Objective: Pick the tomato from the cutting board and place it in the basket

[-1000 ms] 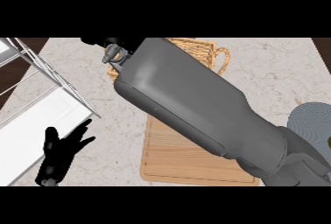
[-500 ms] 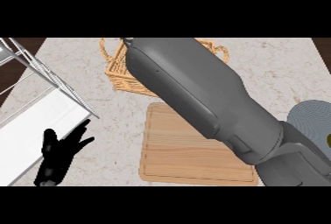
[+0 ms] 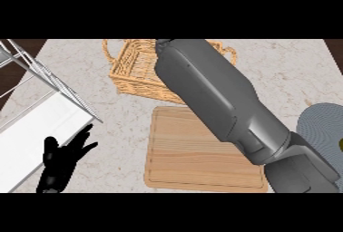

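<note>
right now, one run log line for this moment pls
right forearm: stretched over basket, hand hidden | tomato: not visible | cutting board: bare where visible | left hand: open, resting lower left

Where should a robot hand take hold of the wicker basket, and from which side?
Probably by the looped handle at the left end of the wicker basket, coming in from the left. That loop stands clear of the woven wall, leaving room for fingers to curl through. The right forearm lies across the basket's middle and right, blocking that side.
</note>
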Available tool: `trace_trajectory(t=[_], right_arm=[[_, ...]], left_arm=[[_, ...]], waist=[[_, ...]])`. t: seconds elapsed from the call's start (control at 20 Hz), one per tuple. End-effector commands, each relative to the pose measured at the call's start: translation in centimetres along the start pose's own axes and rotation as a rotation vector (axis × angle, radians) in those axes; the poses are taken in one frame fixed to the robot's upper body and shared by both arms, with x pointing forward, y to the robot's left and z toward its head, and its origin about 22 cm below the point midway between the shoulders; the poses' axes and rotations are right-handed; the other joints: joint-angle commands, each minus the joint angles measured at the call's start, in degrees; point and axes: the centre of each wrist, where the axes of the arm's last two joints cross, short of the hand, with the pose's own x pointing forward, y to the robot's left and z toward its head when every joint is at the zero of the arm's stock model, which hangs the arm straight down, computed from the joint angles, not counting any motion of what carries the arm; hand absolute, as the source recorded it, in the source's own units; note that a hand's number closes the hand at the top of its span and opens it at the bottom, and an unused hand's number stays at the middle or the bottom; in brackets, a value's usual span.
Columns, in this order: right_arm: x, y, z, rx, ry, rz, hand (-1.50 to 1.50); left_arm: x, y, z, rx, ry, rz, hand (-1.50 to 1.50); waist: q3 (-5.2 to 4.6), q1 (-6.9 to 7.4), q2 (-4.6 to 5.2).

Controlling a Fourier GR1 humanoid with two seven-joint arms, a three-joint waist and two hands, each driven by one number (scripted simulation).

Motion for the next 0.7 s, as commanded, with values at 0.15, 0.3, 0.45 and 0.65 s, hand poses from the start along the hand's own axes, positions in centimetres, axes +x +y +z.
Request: trace_trajectory(t=[0.15,0.3,0.45,0.65], right_arm=[[-5.1,1.5,-0.3,-0.024,0.08,-0.093,1.5],[-6.5,2.4,-1.5,-0.08,0.165,0.109,1.5],[-5.0,2.3,-1.6,-0.085,0.121,0.183,1.5],[-7.0,2.8,-1.2,-0.017,0.084,0.242,-1.5]], left_arm=[[0.5,-0.6,-0.3,-0.018,0.068,-0.004,0.0],[-0.5,-0.4,-0.1,0.027,0.082,0.009,0.0],[-2.3,-0.5,0.4,0.016,0.087,0.007,0.0],[-1.3,-1.1,0.7,0.027,0.084,0.009,0.0]], waist=[[-0.41,-0.67,0.06],[-0.53,-1.98,-0.42],[-0.54,-1.22,-0.3],[-0.42,-2.19,-0.55]])
